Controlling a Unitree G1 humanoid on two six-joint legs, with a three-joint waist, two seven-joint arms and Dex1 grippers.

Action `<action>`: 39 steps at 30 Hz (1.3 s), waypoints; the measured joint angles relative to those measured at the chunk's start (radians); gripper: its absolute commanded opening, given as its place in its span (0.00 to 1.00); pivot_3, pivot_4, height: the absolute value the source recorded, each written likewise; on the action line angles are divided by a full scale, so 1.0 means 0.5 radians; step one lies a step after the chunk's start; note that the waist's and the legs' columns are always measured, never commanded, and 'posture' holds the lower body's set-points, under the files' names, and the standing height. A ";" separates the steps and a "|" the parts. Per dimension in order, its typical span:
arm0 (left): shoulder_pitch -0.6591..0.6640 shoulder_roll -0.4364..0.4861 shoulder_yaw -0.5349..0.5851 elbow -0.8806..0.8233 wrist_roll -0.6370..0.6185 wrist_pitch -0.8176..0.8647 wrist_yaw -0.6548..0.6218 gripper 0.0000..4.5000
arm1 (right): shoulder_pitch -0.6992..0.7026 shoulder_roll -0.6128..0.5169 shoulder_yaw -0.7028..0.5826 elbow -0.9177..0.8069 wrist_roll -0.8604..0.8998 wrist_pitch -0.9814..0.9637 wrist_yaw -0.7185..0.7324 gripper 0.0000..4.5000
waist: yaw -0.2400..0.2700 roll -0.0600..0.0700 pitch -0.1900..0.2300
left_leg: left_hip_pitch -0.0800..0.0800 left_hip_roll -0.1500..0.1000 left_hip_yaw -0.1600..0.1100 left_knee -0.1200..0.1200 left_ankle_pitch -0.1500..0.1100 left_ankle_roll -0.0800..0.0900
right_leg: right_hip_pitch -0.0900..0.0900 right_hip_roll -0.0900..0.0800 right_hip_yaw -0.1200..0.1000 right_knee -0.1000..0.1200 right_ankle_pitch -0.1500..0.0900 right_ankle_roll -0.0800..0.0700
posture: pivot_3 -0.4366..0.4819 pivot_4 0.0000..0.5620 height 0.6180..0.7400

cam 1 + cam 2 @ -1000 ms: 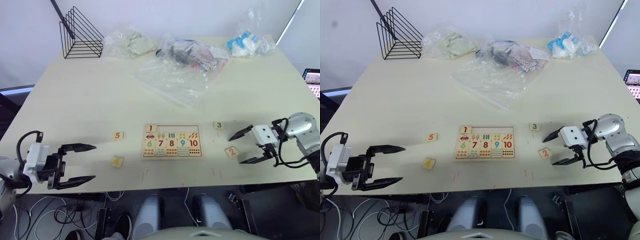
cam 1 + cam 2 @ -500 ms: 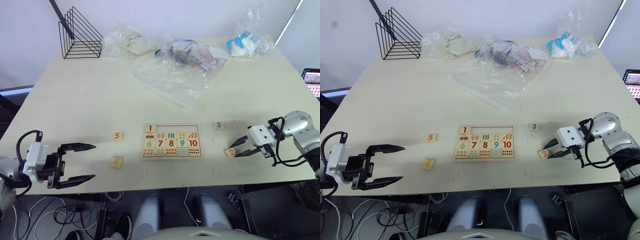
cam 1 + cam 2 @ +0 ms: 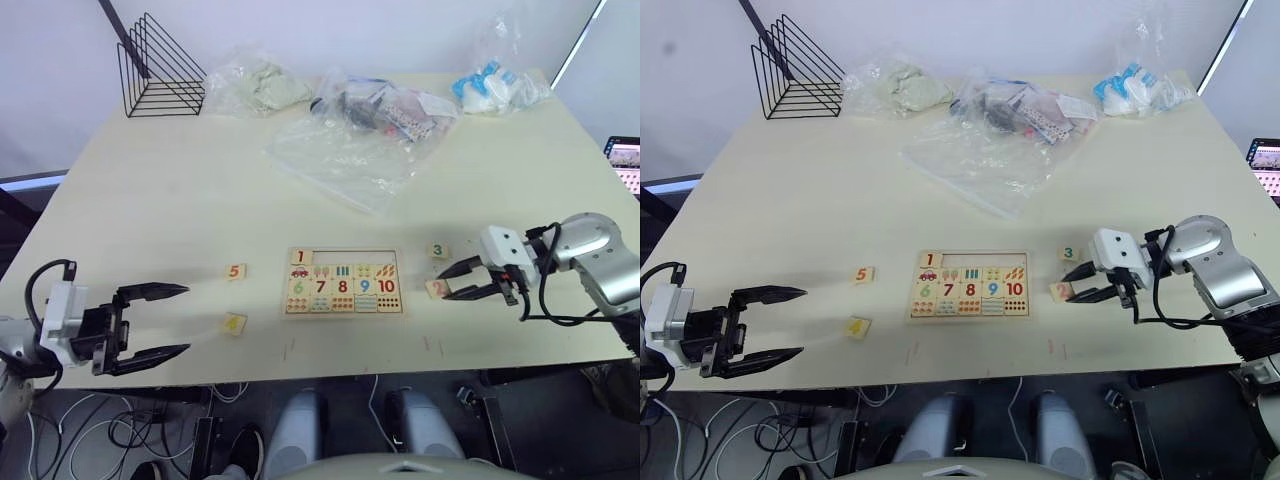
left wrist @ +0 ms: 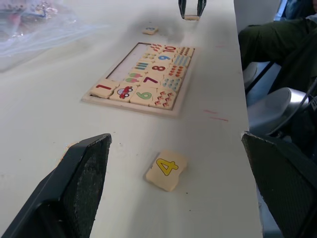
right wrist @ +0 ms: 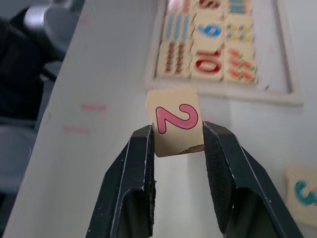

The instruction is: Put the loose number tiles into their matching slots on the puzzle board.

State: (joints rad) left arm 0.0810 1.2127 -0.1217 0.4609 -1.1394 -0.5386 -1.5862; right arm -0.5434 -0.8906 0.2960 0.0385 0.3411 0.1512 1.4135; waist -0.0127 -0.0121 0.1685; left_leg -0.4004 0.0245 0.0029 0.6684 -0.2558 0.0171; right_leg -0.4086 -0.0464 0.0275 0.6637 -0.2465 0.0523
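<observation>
Left eye view: the right gripper (image 3: 447, 282) now pinches the 2 tile (image 3: 437, 289) just beside the puzzle board (image 3: 344, 281), having carried it in from farther right, where it lay a second ago under spread fingers. The 3 tile (image 3: 438, 250), 5 tile (image 3: 235, 271) and 4 tile (image 3: 234, 323) lie unmoved on the tabletop (image 3: 180, 200).

Left wrist view: the left gripper (image 4: 173, 188) stays wide apart, near the 4 tile.

Right wrist view: both fingers (image 5: 141, 168) clamp the 2 tile's edges.
</observation>
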 measured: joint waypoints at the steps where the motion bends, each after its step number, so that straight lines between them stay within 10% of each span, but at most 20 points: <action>1: 0.002 -0.006 0.006 -0.004 0.001 0.017 0.000 1.00 | -0.013 0.013 -0.002 -0.049 0.002 0.065 -0.035 0.19 | 0.000 0.000 0.000 | 0.000 0.000 0.000 0.000 0.000 0.000 | 0.000 0.000 0.000 0.000 0.000 0.000 | 0.48 0.27 1.00; 23: 0.214 -0.322 0.624 -0.138 0.133 0.411 -0.001 1.00 | -0.946 0.709 0.567 -0.324 -0.386 1.806 -0.792 0.19 | -0.015 -0.003 -0.001 | -0.030 -0.001 -0.018 0.002 0.000 0.000 | -0.026 -0.001 -0.010 0.001 0.000 -0.002 | 0.48 0.27 1.00; 39: 0.151 -0.541 0.855 -0.282 0.354 0.632 -0.001 1.00 | -1.247 1.214 0.809 0.027 -0.407 2.172 -1.037 0.19 | -0.039 -0.004 -0.002 | -0.031 -0.004 -0.020 0.002 0.000 0.000 | -0.025 -0.002 -0.017 0.003 0.001 -0.003 | 0.48 0.27 1.00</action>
State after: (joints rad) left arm 0.1567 0.9420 0.3056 0.3200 -0.9624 -0.2226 -1.5865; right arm -1.1667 -0.2835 0.7007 0.0518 0.1375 1.2372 0.8951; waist -0.0323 -0.0142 0.1677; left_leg -0.4158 0.0227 -0.0069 0.6696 -0.2556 0.0169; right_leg -0.4211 -0.0474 0.0192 0.6650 -0.2459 0.0505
